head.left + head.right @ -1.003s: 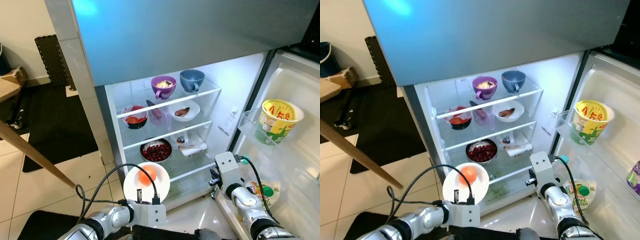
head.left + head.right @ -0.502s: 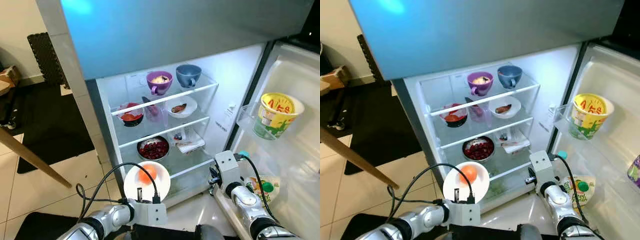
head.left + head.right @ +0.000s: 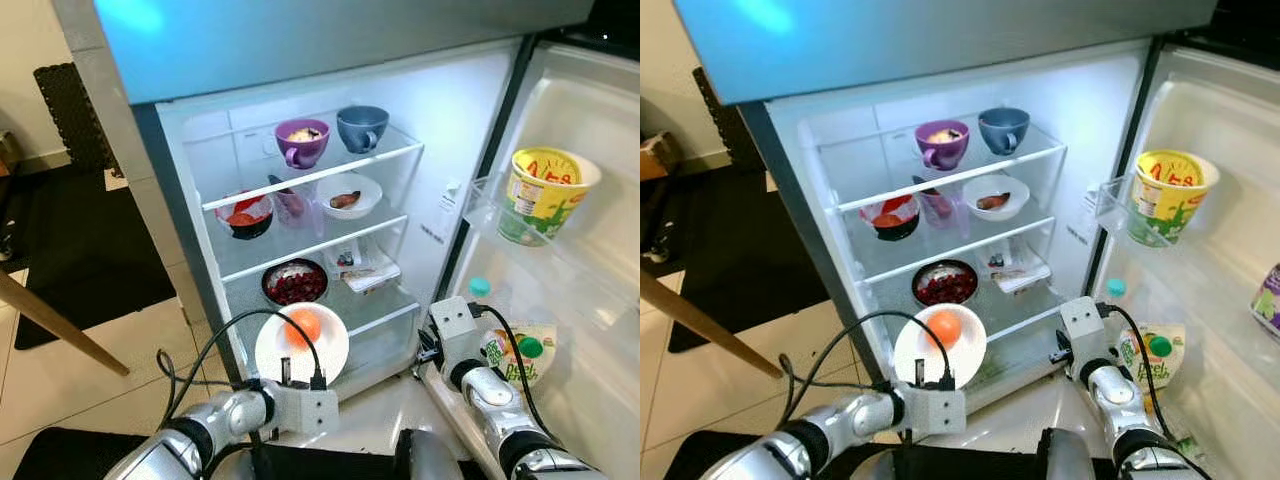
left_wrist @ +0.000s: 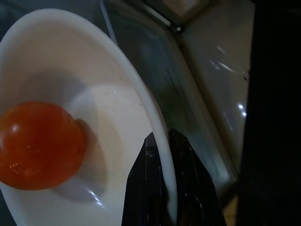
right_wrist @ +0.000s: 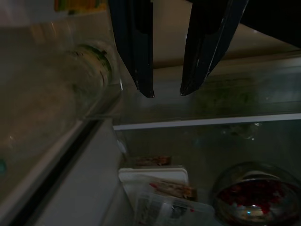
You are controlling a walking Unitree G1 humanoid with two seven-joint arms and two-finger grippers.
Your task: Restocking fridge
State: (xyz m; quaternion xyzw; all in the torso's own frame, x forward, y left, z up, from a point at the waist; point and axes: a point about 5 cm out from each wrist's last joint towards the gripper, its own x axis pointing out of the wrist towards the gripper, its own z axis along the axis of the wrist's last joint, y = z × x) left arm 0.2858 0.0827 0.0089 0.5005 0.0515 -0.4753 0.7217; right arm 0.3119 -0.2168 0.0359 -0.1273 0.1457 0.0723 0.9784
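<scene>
Plainly, the white plate (image 3: 302,343) was the thing in hand: it stood in front of the open fridge (image 3: 420,110), low down near the bottom shelf, tilted toward the camera with an orange fruit (image 3: 303,326) resting in its hollow. The left end effector (image 4: 162,155) was clamped on the plate's near rim, one black finger on each face of it. Judged from its glaze and thin edge, the plate was stiff, smooth and breakable, and a pinch at one edge left the rest overhanging; the round fruit looked free to roll, so the plate would want to be kept level, and a hold deeper across the rim would be steadier. Behind it, the lowest shelf carried a dark bowl of red berries (image 3: 294,283) and some wrapped packets (image 3: 366,272); the middle shelf held a red-filled bowl (image 3: 245,214), a white dish (image 3: 349,194) and something purple between them; the top shelf held a purple cup (image 3: 302,142) and a blue cup (image 3: 362,127). The right end effector (image 5: 167,92) hung with its fingers apart and holding nothing, near the fridge's lower front edge beside the door. The door bins held a yellow tub (image 3: 543,195) and a green-capped pouch (image 3: 513,355). What the purple item was could not be told, and the crisper's contents behind the frosted front were blurred green.
</scene>
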